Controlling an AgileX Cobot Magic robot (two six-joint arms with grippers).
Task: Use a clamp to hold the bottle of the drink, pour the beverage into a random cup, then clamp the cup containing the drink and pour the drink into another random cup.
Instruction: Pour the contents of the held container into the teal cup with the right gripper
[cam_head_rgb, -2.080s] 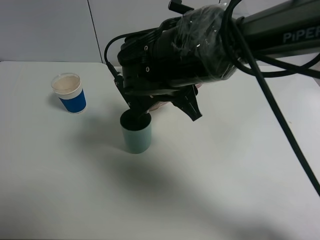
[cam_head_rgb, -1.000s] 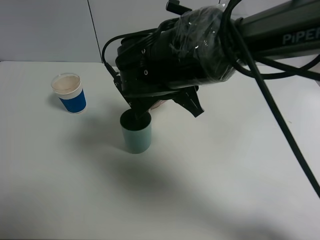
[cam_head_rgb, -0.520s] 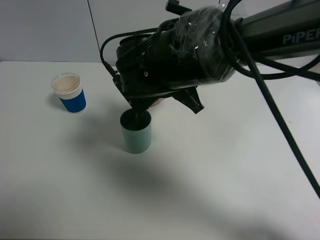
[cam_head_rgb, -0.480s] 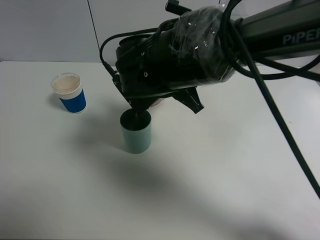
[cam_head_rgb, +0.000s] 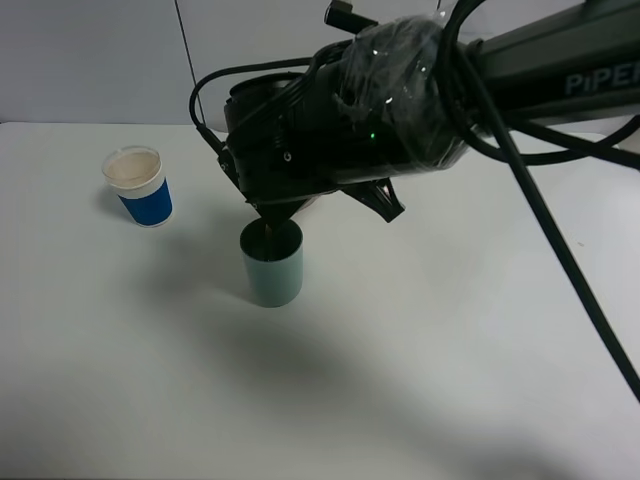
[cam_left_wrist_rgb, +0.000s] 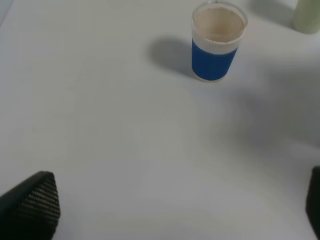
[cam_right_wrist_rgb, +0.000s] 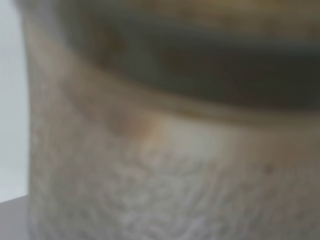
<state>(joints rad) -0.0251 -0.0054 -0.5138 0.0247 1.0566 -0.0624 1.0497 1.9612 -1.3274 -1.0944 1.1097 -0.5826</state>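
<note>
The teal-green cup stands mid-table. My right gripper hangs just above and behind it, shut on the rim of a cup, which the black wrist mostly hides. A thin brown stream of drink runs down into the teal-green cup's mouth. In the right wrist view the held cup fills the frame as a blur with a brownish tint. Any beverage in the teal-green cup cannot be made out. The blue-banded white cup stands at the far left. My left gripper is open above bare table, short of that cup.
The teal-green cup also shows at the edge of the left wrist view. The right arm and its cables stretch across the table's right half. The white table has open room in front.
The right wrist has rolled further and shifted slightly left, tipping the held cup more steeply over the teal-green cup. Neither cup on the table has moved.
</note>
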